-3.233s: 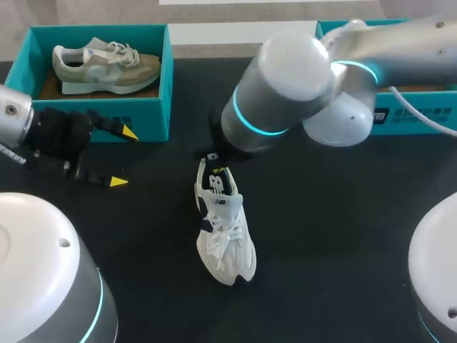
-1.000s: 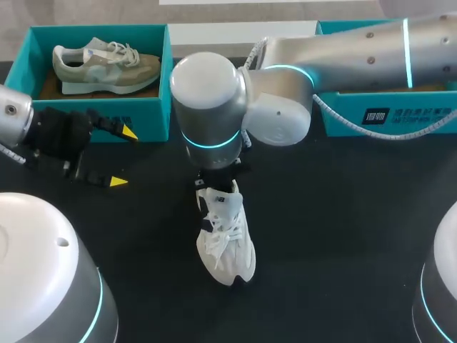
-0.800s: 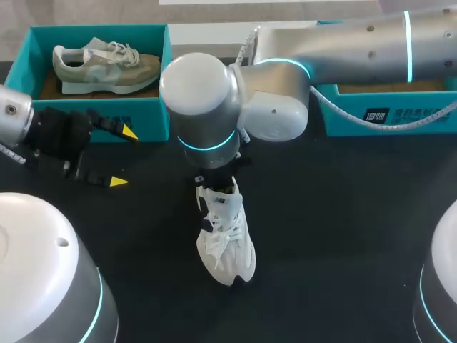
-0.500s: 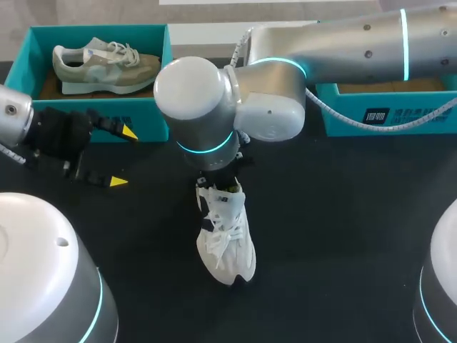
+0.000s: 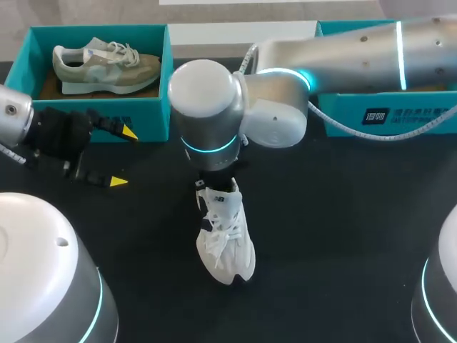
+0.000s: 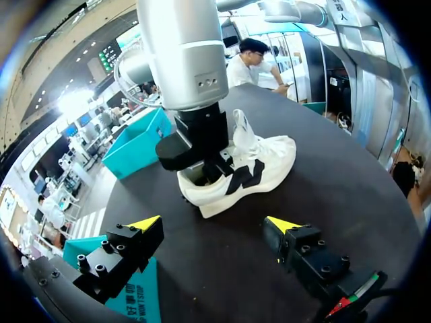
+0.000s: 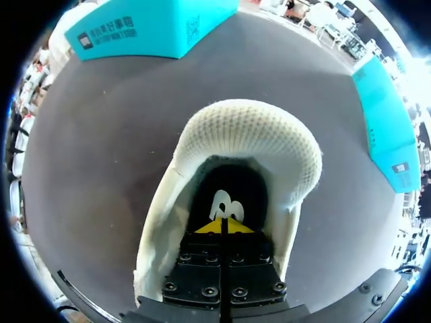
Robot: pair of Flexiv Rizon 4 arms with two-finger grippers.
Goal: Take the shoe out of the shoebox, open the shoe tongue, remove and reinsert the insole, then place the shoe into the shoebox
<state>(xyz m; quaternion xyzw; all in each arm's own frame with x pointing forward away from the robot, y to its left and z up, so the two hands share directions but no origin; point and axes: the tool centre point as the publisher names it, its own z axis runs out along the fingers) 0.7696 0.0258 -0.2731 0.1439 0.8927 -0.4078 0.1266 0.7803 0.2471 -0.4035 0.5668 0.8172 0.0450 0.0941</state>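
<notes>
The right gripper (image 7: 221,227) has its two black fingers (image 7: 202,269) clenched flat against each other, so the yellow tips meet in a single point. That point sits down inside the opening of the white mesh sneaker (image 7: 244,134), right at the black insole (image 7: 229,185) with its white logo, which lies in the bed of the shoe. Whether the tips pinch any of the insole cannot be told. The padded heel collar curves around ahead of the tips. In the left wrist view the shoe's white tongue (image 6: 242,131) stands up, clear of the opening, just beside the gripper's black body.

The sneaker stands on its sole on the black table (image 5: 343,229), outside both boxes. Its heel is under the right arm's wrist and its toe points toward the robot.

The left gripper (image 5: 123,157) is spread wide, with nothing between its yellow tips. It hangs over the table well apart from the white sneaker, just beside the front wall of the left teal cardboard shoebox (image 5: 163,86). That box holds a grey-green suede sneaker (image 5: 107,64) lying on its side. The right teal cardboard shoebox (image 5: 385,118) sits at the far right of the table, partly behind the right arm.
</notes>
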